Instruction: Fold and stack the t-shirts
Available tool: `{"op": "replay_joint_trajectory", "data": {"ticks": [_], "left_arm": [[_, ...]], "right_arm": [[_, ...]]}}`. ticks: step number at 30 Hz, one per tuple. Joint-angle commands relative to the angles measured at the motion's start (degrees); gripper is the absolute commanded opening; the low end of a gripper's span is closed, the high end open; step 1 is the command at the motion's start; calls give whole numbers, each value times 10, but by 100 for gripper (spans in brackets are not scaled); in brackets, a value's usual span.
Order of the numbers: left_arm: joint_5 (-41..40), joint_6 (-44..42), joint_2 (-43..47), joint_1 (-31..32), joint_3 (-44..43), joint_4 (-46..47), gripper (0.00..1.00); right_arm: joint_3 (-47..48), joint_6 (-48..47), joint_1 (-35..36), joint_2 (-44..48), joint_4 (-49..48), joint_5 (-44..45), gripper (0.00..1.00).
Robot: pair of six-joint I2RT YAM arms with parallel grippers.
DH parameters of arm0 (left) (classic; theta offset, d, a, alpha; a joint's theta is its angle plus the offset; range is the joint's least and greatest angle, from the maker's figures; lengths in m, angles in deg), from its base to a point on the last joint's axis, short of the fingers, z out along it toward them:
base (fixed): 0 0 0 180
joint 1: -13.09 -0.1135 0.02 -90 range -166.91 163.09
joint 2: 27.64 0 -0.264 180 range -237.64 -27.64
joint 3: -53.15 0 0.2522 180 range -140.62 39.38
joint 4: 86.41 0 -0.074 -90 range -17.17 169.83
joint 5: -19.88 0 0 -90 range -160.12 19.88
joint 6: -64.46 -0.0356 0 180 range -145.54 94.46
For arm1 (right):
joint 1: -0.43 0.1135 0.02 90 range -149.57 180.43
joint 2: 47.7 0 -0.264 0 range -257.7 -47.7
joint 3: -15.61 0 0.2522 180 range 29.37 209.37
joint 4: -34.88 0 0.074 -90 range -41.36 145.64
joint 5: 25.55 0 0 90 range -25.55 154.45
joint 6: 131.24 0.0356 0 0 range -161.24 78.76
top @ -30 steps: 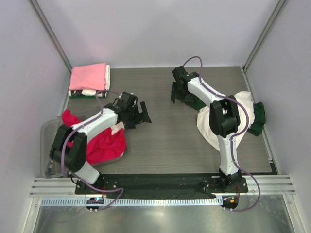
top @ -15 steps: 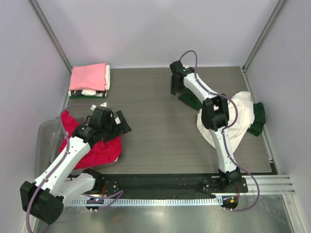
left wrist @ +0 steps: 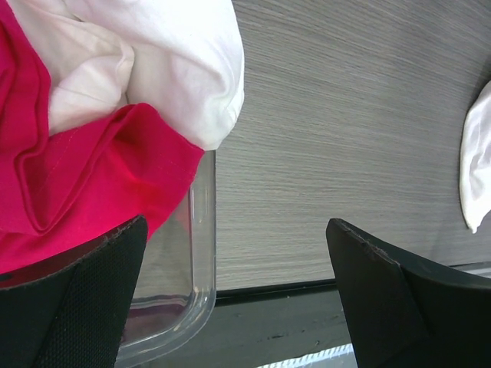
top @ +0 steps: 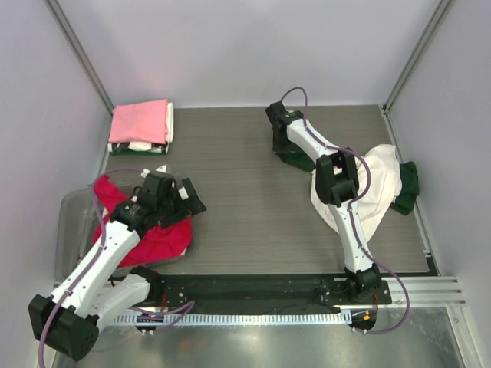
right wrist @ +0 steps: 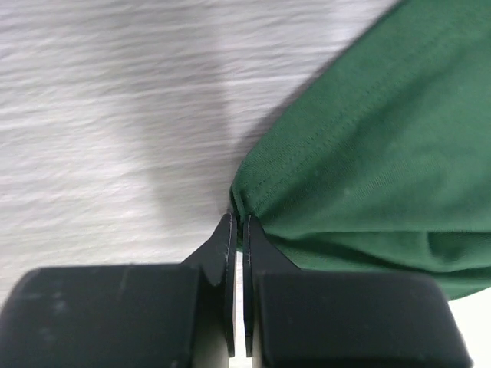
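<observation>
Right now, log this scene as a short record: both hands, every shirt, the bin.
left hand: open, empty, over the clear bin rim
right hand: shut on the hem of the dark green shirt, low over the table
dark green shirt: partly covered by the cream-white shirt, right side
red-magenta shirt: crumpled, spilling over the bin edge, white cloth bunched with it
folded stack: far left corner, pale pink shirt on top
</observation>
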State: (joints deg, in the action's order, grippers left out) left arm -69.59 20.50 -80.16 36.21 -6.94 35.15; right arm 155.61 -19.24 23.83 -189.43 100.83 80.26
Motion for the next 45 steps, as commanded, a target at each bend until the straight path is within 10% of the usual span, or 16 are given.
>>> {"op": "replay_joint_trajectory", "data": {"ticks": [1,8,12,22,32,45], "left_arm": [[11,-8,15,-2,-15,-5,100],[37,-8,29,-2,-74,-9,100],[29,-10,48,-2,-111,-33,100],[29,8,94,-3,-130,-57,100],[51,26,76,0,-118,-53,100],[-1,80,-21,73,-48,45,100]], "right_arm": [[19,24,14,12,14,-146,1],[307,132,23,100,-50,-351,1],[189,137,13,330,-226,-285,1],[-130,119,-60,571,-83,90,1],[-618,255,-79,740,-53,114,1],[-755,194,-212,774,-88,22,1]]}}
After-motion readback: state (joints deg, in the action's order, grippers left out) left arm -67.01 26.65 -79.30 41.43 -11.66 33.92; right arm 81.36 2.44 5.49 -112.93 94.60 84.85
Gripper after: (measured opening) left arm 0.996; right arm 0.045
